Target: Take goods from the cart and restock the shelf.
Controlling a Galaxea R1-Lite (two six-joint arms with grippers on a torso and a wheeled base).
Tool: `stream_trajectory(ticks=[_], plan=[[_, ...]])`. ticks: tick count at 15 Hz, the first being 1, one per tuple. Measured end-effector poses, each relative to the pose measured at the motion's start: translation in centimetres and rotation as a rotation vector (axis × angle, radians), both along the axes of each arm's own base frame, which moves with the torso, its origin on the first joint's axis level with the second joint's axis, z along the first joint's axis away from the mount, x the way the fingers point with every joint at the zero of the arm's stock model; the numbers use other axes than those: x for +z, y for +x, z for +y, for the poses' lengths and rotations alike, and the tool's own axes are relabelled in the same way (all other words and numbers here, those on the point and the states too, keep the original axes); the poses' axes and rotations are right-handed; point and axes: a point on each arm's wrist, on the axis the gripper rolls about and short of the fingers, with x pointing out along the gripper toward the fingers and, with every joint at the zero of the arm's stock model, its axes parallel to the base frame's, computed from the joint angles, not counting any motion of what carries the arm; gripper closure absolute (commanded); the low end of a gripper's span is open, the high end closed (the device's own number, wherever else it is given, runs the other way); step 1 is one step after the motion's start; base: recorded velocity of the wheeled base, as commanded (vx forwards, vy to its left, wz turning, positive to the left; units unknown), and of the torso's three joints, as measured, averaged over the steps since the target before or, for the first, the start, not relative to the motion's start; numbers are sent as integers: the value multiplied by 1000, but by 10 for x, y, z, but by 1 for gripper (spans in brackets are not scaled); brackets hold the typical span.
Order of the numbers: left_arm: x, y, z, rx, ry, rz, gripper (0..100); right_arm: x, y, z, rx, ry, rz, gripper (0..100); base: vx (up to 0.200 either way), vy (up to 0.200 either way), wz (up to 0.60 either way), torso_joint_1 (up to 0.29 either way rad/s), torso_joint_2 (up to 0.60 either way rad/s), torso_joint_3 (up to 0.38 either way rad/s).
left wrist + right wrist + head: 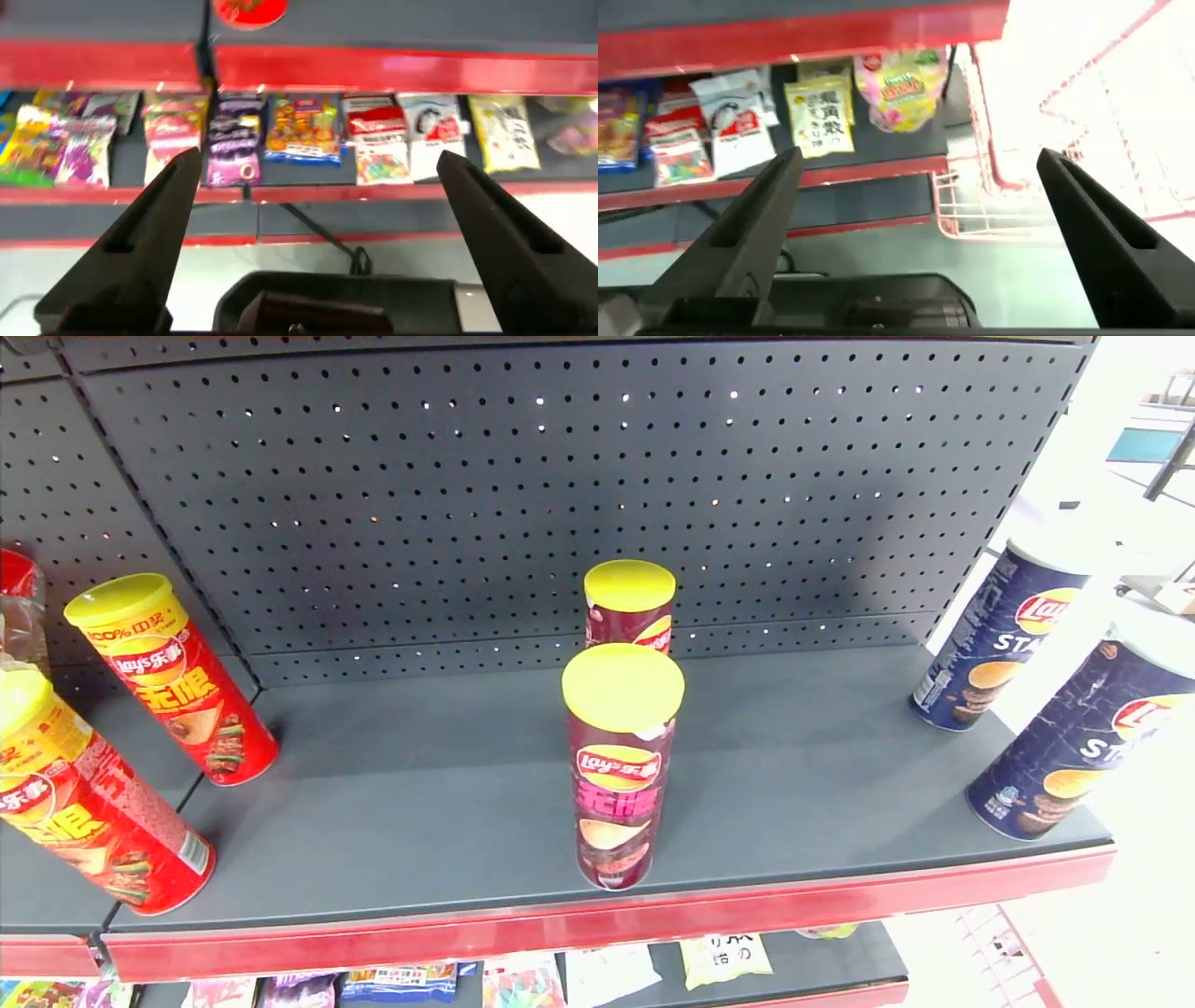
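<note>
Looking at the head view: grey shelf with a pegboard back and a red front rail.

- Two maroon cans, yellow lids, mid-shelf in single file: front can near the rail, rear can a little way in front of the pegboard, partly hidden behind the front one's lid. There is a gap between them.
- Two red cans at the left end, by the seam between shelf sections: rear red can, near red can close to the rail.
- Two blue cans at the right end: rear blue can, near blue can at the front corner.
- All six are standing on their bases (the lean at the edges looks like lens effect).

Left gripper: fingers wide apart, nothing between them. It sits low, facing the tier below, where snack packets lie in a row behind another red rail.

Right gripper: fingers spread too, holding nothing. It faces the same lower tier further right, with a yellow packet and a pink-green bag. A red wire cart stands just beside that tier's end; I cannot tell what it holds.
</note>
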Motion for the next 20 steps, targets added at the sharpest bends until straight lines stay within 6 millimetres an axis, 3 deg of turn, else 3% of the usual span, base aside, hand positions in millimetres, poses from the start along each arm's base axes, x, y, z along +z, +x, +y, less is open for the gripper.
stream_trajectory(ticks=[2,4,7,9,12,17,20], plan=[[-15,-2,-2,44,-4,-32,0,-11,0,0,8,-6,-30,0,0,0,0,0,0,0],[-16,6,-3,47,-13,-192,0,-25,4,-1,42,-19,-61,0,0,0,0,0,0,0],[-24,26,-7,-78,-30,-427,0,-29,21,0,121,-24,-284,0,0,0,0,0,0,0],[-37,32,-7,-125,4,-419,0,-39,28,1,139,-25,-330,0,0,0,0,0,0,0],[-45,34,-5,-47,178,-395,0,-45,36,-2,8,-51,-414,0,0,0,0,0,0,0],[-46,35,-3,44,129,-385,0,-53,38,0,114,-23,-398,0,0,0,0,0,0,0],[-47,35,-5,-26,117,-392,0,-58,39,0,106,33,-370,0,0,0,0,0,0,0]])
